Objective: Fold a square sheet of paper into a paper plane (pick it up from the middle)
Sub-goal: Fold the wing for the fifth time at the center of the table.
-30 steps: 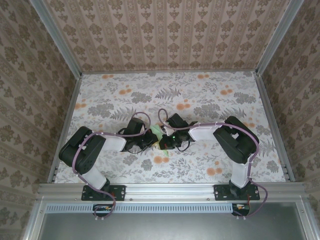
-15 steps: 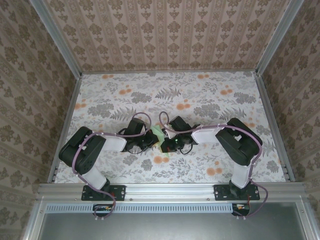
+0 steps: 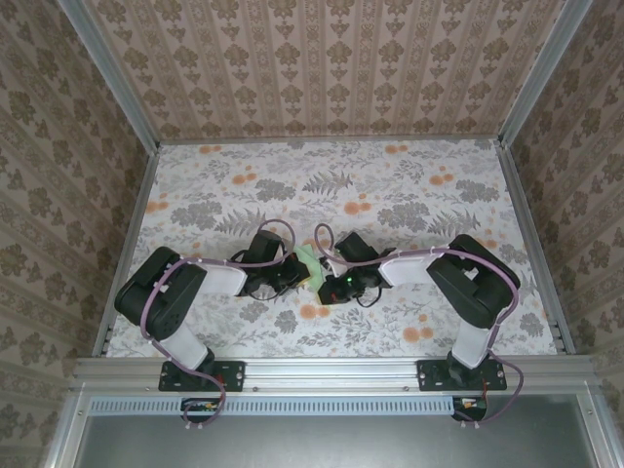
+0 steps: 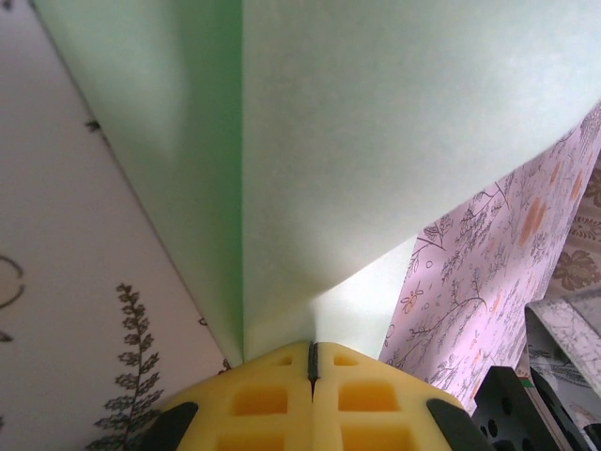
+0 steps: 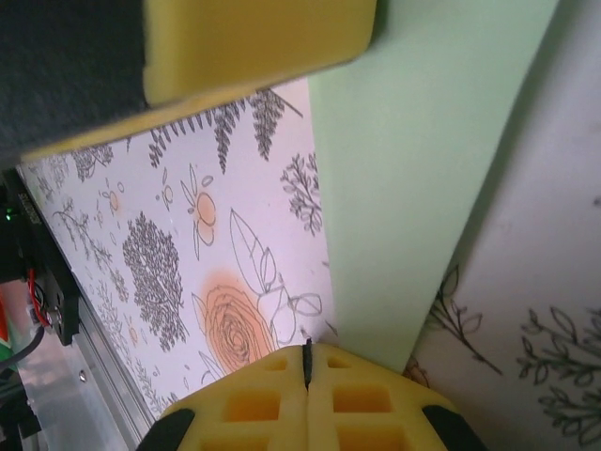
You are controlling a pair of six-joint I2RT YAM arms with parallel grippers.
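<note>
My two end effectors meet at the square sheet of paper (image 3: 310,261), which is near the middle of the flowered counter (image 3: 390,185), a little toward my bases. My left end effector (image 4: 313,362) comes to the sheet from its left side. Its yellow fingers are pressed together, and in the left wrist view the pale green paper rises directly out of the tips, so I am pinching the sheet there. From this pinch the paper opens upward like a fan, with one straight crease going up; the part left of the crease is in shadow and the part right of it is lighter. My right end effector (image 5: 306,362) comes to the sheet from its right side, and its fingers are also pressed together, with no gap at the seam. In the right wrist view a long strip of the green sheet comes down to these tips, just right of the seam, but I cannot tell if the paper is caught between them or only lies behind them. Beyond the strip, one yellow pad (image 5: 254,42) of my left end effector is near the sheet.
</note>
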